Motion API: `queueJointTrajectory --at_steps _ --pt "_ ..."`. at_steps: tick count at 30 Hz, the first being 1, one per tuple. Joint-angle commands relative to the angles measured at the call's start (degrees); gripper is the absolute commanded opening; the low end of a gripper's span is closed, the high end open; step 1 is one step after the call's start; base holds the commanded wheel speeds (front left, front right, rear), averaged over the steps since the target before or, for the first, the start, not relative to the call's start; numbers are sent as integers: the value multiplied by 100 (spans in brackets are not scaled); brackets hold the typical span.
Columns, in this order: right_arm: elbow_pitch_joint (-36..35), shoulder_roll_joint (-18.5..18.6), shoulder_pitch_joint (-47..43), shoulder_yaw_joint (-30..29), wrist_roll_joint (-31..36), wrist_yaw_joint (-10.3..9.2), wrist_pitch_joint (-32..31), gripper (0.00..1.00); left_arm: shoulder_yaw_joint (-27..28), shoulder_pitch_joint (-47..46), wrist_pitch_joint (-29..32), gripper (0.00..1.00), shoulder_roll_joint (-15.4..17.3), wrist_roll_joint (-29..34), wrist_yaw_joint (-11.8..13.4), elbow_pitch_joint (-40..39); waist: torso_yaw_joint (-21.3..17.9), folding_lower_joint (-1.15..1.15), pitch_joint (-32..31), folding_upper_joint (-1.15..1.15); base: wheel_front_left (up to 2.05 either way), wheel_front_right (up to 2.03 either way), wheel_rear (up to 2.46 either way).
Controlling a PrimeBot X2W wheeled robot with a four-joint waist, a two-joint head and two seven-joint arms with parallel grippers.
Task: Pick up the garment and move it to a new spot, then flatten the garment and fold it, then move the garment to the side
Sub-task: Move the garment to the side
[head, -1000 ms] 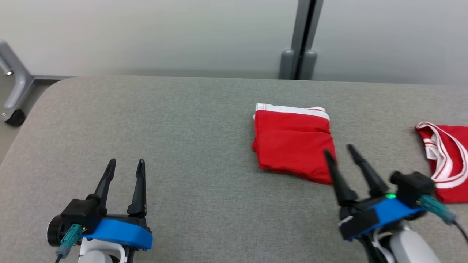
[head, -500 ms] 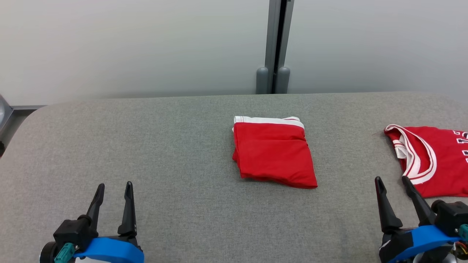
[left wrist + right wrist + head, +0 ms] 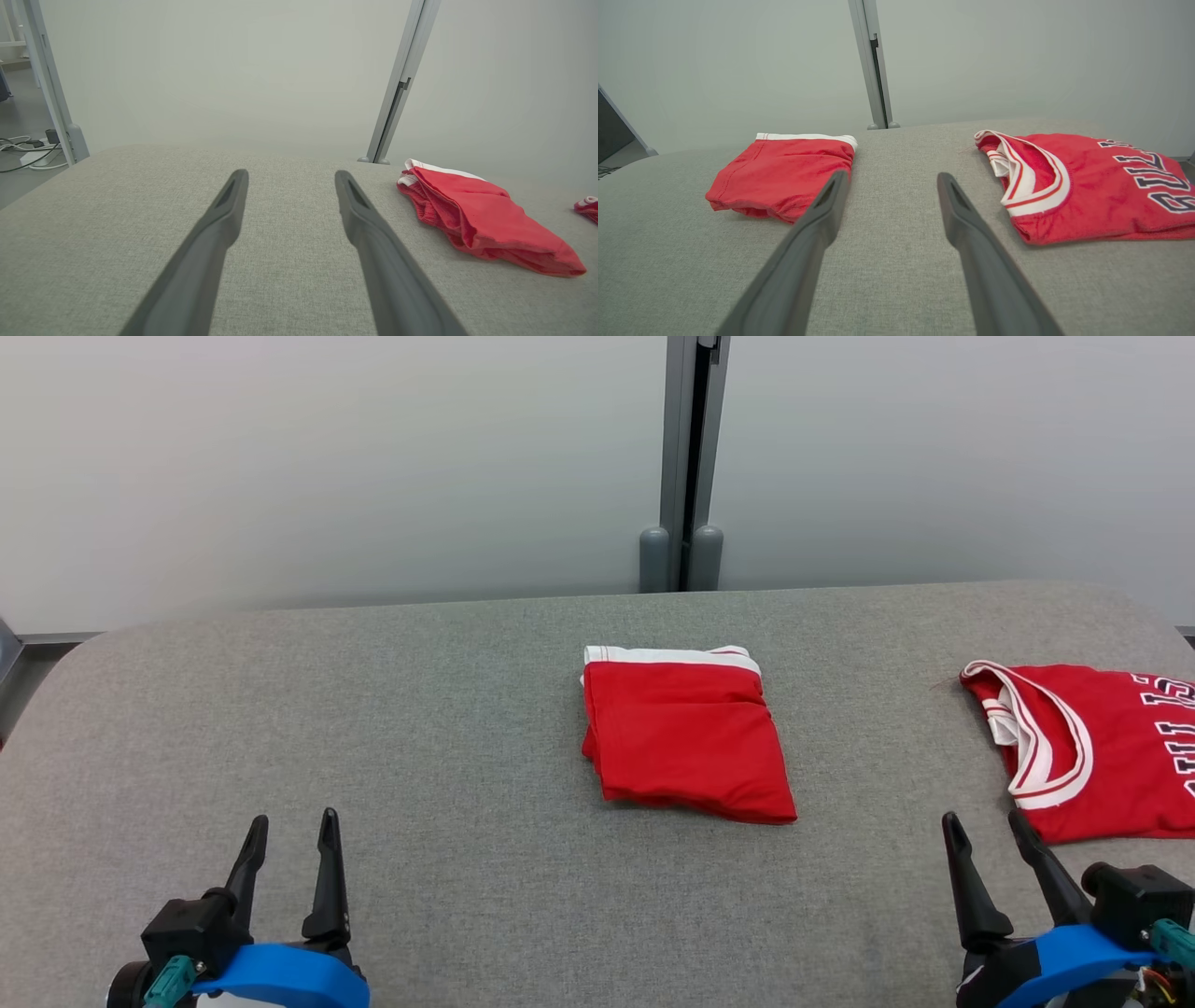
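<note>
Table (image 3: 420, 728): grey fabric top with rounded corners; it carried every item listed.
Jersey (image 3: 1102, 756): red, white-trimmed neck, dark lettering. It lay flat at the table's right end and ran past the edge of the head view.
Garment (image 3: 686, 737): red with a white band, folded into a compact rectangle. It lay at the table's middle, towards the far edge, well apart from both grippers.
Left gripper (image 3: 293, 818): hung over the table's near left part, fingers apart, holding nothing.
Right gripper (image 3: 982, 817): hung over the table's near right part, near the jersey, fingers apart, holding nothing.
</note>
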State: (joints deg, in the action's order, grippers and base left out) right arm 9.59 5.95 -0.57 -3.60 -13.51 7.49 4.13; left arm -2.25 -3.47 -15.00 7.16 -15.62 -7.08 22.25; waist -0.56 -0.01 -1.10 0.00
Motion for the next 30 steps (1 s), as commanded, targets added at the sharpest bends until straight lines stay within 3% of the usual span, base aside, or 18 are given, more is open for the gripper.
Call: queueJointTrajectory --at_steps 1,20,24,30 --pt "14 4 -105 15 -37 0 -22 100 46 -42 -24 100 4 37 -6 -4 0 1 2 0 0 0 0" --pt "-38 70 89 168 -33 0 -160 100 -54 -138 -24 100 -49 105 -34 -95 96 1 194 0 0 0 0" --pt "-145 153 591 280 -101 0 -562 100 -96 -298 -24 100 -67 103 -41 -242 207 1 496 0 0 0 0" --pt "94 132 1843 346 -173 0 -1938 100 -174 -590 -24 100 -131 111 -45 -536 501 1 1083 0 0 0 0"
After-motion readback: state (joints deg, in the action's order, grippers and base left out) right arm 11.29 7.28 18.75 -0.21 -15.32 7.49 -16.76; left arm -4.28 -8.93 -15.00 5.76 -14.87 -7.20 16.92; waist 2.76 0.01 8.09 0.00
